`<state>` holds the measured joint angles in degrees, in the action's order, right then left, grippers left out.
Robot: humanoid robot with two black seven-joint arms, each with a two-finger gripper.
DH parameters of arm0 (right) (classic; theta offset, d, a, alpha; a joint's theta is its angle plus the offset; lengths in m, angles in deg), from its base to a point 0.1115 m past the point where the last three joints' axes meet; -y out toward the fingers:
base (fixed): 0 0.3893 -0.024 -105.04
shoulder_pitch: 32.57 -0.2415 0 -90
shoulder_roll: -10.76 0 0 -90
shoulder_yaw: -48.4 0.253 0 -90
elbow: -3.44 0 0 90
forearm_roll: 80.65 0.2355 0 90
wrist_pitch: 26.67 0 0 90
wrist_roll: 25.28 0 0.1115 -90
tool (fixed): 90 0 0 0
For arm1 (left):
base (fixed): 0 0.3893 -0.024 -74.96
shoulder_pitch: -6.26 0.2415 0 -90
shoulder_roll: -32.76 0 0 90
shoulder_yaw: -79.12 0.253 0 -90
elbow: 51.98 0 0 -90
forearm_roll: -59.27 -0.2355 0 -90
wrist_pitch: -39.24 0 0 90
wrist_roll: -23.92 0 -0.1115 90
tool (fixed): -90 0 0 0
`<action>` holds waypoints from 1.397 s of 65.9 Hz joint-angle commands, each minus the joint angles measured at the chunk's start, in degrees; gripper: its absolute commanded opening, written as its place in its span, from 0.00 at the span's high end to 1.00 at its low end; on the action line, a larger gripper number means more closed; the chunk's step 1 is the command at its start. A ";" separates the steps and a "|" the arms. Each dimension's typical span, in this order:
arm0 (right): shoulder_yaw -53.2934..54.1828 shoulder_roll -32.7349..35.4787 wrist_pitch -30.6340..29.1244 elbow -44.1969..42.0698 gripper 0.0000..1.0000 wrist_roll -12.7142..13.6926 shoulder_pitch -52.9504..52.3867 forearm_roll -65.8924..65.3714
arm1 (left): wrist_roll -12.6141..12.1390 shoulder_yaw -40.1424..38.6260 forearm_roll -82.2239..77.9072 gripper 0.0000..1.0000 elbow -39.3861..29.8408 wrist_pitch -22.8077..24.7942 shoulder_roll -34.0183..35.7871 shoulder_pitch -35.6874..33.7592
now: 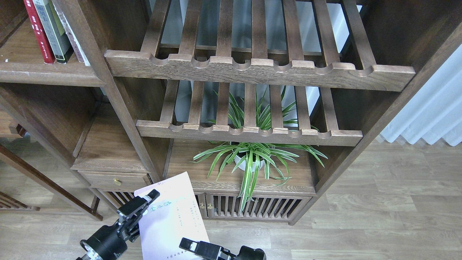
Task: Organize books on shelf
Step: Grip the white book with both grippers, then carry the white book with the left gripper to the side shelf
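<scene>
The shelf is a flat dark-brown wooden board with a rounded front edge, at the upper left of the cabinet. Three of the books stand on it near its right end, upright and leaning slightly left. The red book is on the left, its spine facing out with pale lettering. The green-and-grey book, edged black at its foot, stands touching it on the right. The pale lavender-white book is well below the shelf, cover up and tilted, with small teal lettering on its front.
</scene>
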<state>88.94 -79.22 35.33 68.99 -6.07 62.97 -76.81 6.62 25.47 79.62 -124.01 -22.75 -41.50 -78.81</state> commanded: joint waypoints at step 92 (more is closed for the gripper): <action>2.00 -0.02 0.00 -0.95 0.00 -1.10 -0.70 -2.78 | -0.19 -14.82 -1.63 0.84 -1.18 -0.01 12.90 2.10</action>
<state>90.95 -79.24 35.33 68.04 -7.18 61.82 -79.52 6.45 12.96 78.22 -124.68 -22.76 -31.16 -77.39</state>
